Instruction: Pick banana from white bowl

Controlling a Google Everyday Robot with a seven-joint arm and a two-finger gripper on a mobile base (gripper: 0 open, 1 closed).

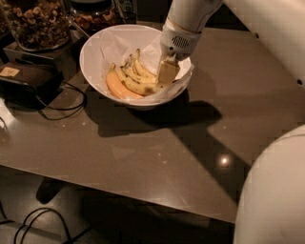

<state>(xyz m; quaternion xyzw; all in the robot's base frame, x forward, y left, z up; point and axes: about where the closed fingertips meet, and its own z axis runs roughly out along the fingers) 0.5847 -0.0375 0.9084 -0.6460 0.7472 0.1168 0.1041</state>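
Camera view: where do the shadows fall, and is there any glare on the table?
Camera view: white bowl and arm throw dark shadows across the table toward the near right; one small glare spot there; gripper sits inside the bowl, well lit.
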